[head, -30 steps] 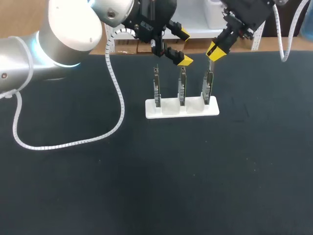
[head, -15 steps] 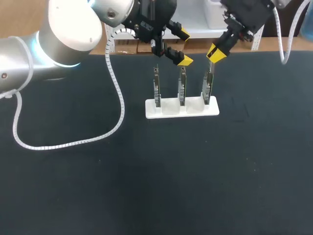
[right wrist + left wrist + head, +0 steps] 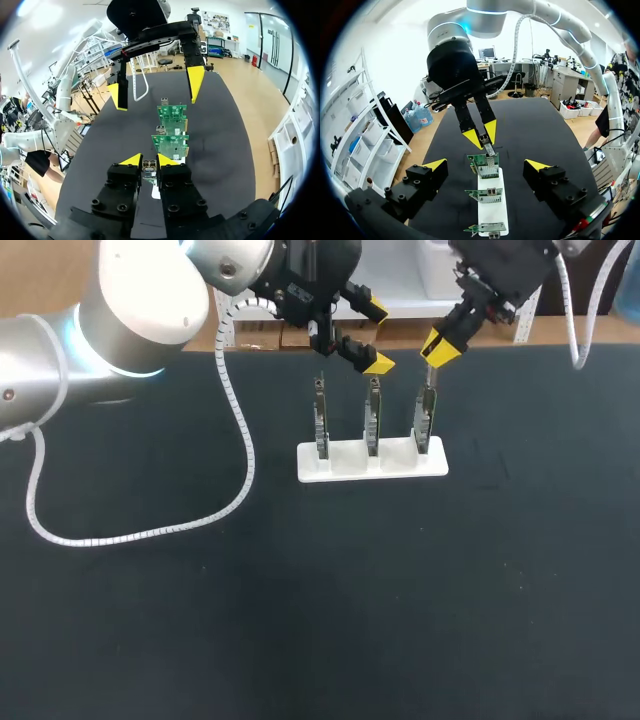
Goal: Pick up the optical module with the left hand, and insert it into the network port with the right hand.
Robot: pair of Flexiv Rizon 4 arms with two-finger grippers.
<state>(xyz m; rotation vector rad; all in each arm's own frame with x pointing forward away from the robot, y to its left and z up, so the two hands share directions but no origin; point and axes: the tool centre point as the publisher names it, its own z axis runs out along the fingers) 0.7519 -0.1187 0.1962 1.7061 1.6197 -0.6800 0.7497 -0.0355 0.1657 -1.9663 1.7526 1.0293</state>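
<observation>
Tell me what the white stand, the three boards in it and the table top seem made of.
White stand: probably plastic; evenly white, smooth and matt, with moulded-looking slots.
Boards: green circuit-board laminate, each carrying silvery metal cages that catch the light.
Table top: black and matt with no glare; a mat or cloth cover, though which one cannot be told.

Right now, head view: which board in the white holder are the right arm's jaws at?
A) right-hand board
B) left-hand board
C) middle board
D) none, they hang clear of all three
A: the right gripper has its jaws pinched on the optical module at the top of the right-hand board, while the left gripper hangs open above the middle board.
</observation>
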